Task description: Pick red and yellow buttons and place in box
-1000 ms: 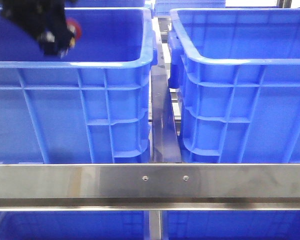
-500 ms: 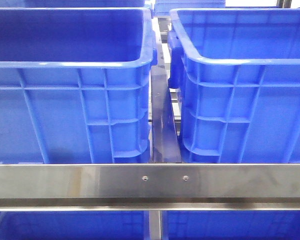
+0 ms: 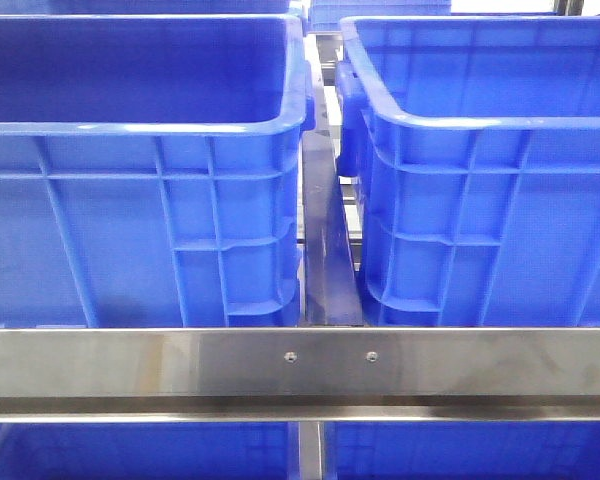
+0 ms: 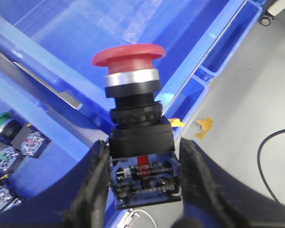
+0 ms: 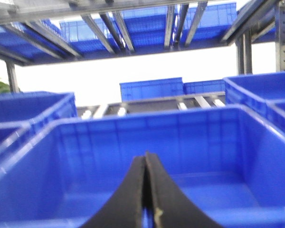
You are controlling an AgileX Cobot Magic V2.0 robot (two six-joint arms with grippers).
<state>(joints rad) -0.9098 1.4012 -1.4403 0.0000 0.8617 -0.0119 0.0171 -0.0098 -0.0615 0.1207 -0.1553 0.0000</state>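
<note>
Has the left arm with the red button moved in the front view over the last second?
Yes. It was above the left crate near its back left corner; now it is out of that view. The wrist view shows the red button held in the jaws.

A steel rack with a polished horizontal front rail [image 3: 300, 365] carries two large blue ribbed plastic crates side by side, one left [image 3: 140, 220], one right [image 3: 480, 200], apart, a narrow metal divider strip [image 3: 325, 250] between them.
</note>
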